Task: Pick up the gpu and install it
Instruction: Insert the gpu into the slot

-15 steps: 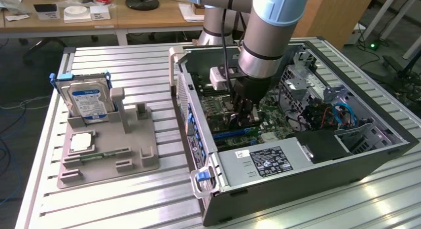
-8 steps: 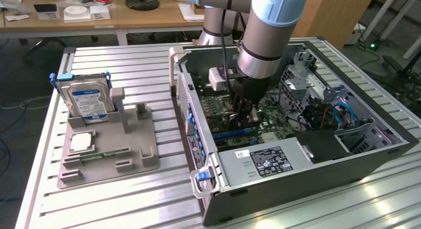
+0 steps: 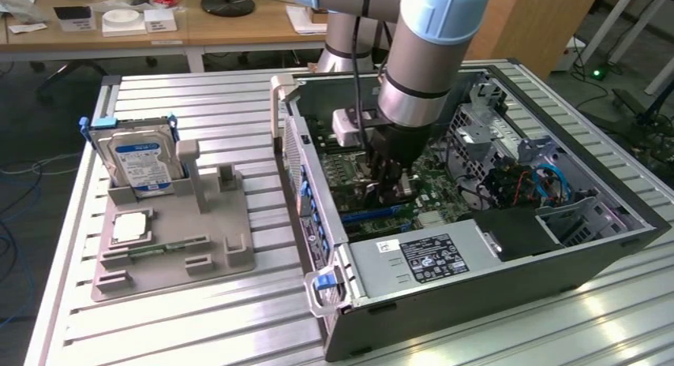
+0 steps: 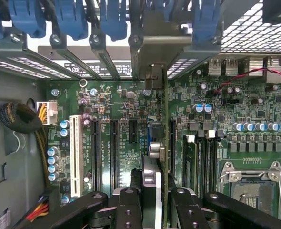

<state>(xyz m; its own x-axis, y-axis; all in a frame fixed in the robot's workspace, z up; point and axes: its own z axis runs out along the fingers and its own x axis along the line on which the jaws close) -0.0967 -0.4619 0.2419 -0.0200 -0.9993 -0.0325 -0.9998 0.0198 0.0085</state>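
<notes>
1. The open computer case (image 3: 589,248) filled the right half of the exterior view, lying on its side on the slatted table (image 3: 211,326), and the arm (image 3: 427,58) came down from the top centre straight into it.
2. The motherboard (image 4: 126,119) spread across the wrist view, with its row of expansion slots (image 4: 114,143) in the middle and the empty processor socket (image 4: 247,183) at lower right.
3. The grey parts fixture (image 3: 174,236) sat at the exterior view's left, with the hard drive (image 3: 142,165) upright in it; judged from that, the pick-up was done.
4. The gpu (image 4: 152,186) was seen edge-on at the centre of the wrist view, a thin card standing over the board between two slots, its long axis running from the bottom of the frame up toward the case's rear slot openings, where its metal bracket (image 4: 155,47) pointed.
5. The gripper (image 4: 152,210), at bottom centre, was clamped on the card's near end, a finger (image 4: 126,210) on each side.
6. Seating looked unfinished or just under way; whether the card's edge was in a slot could not be told.
</notes>
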